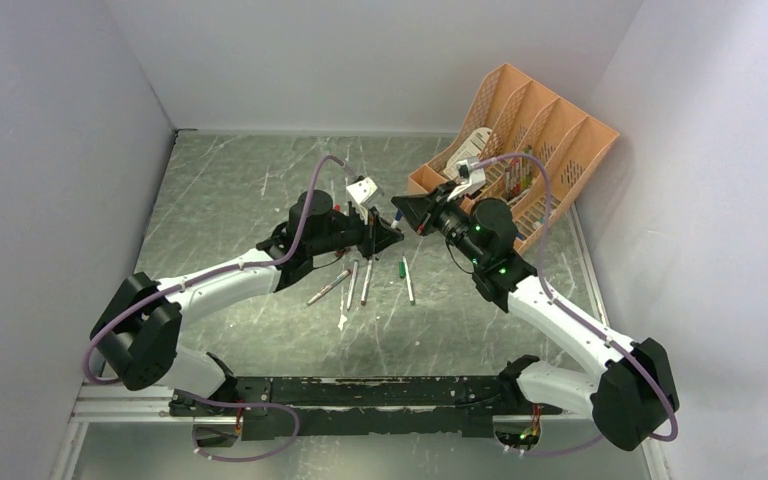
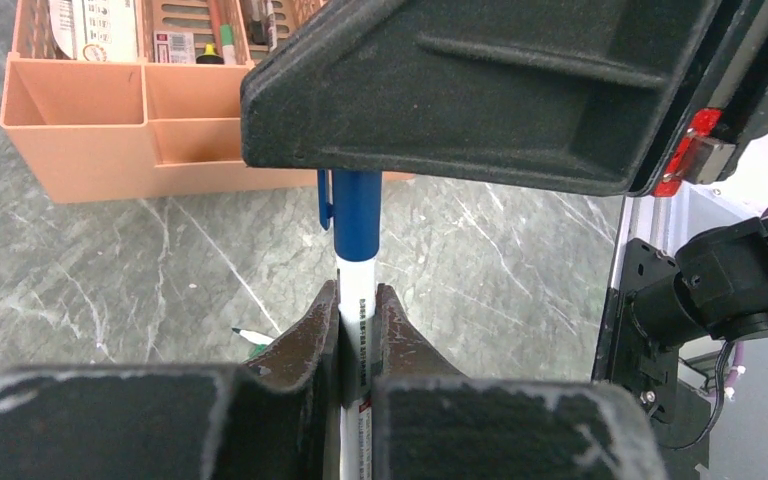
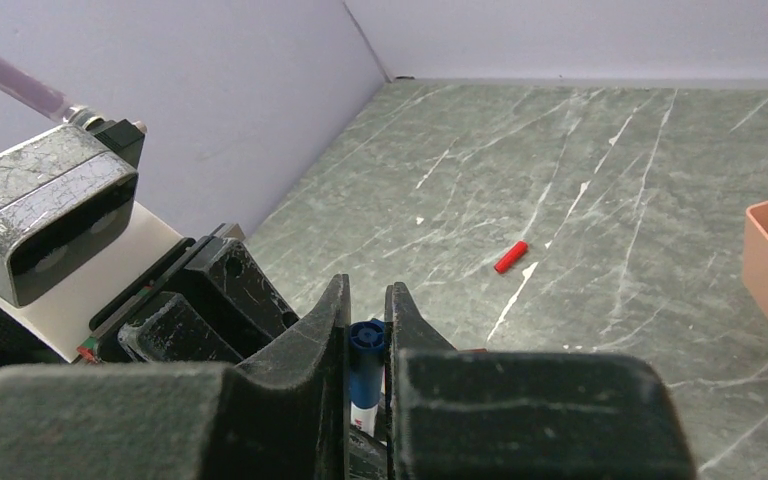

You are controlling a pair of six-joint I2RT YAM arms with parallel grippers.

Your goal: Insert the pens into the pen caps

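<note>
Gripping the pen [image 2: 356,325] by its barrel, the left pincer [image 2: 357,293] is clamped tight on it; the blue cap [image 2: 356,215] sits straight ahead of its fingertips, seemingly already over the pen's tip. The right pincer [image 3: 367,300] squeezes that cap between its own fingers. Pen and cap share one long axis running from pincer to pincer, so seating should mean pushing along that line.

blue cap [image 2: 357,215], white pen barrel [image 2: 356,300], red cap [image 3: 510,257], orange organiser [image 2: 80,150], grey-green marbled table [image 3: 610,130]
</note>
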